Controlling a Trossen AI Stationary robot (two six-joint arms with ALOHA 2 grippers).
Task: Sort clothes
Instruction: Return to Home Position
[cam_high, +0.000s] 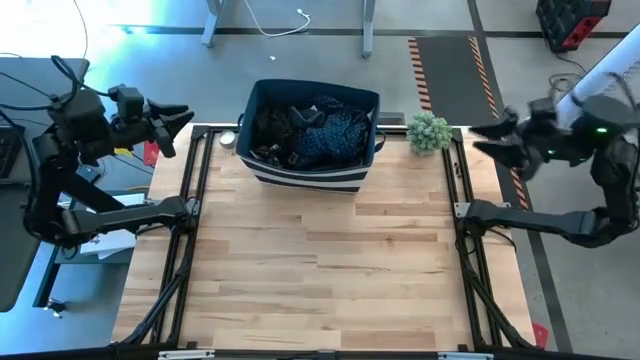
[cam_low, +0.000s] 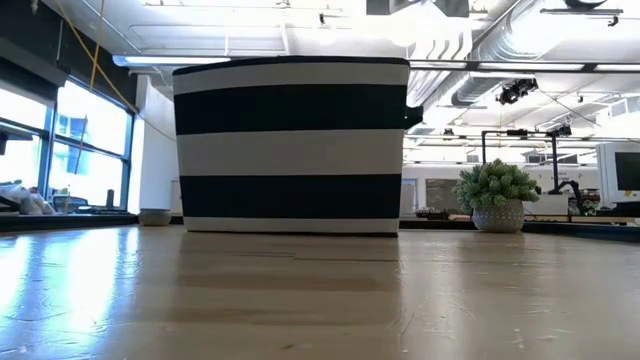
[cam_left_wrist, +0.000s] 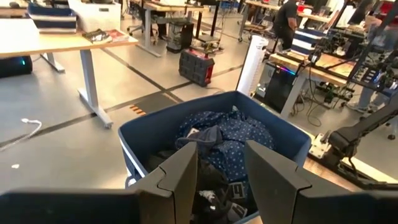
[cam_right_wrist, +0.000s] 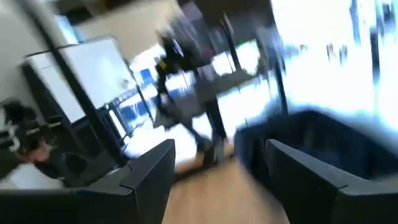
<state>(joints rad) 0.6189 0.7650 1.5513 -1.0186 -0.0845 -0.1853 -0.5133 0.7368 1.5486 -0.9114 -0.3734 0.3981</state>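
A boxy navy bin with white stripes (cam_high: 312, 135) stands at the table's far middle; it also shows in the low view (cam_low: 292, 145). Inside lie clothes: a navy speckled garment (cam_high: 335, 135) on top, which also shows in the left wrist view (cam_left_wrist: 233, 140), and black garments (cam_high: 275, 130) beside it. My left gripper (cam_high: 180, 125) is open and empty, held above the table's far left corner, pointing at the bin. My right gripper (cam_high: 490, 140) is open and empty, held above the far right edge, also pointing toward the bin.
A small potted green plant (cam_high: 428, 132) stands right of the bin, at the far edge. A small round object (cam_high: 228, 139) sits left of the bin. The wooden tabletop (cam_high: 320, 270) stretches from the bin to the near edge.
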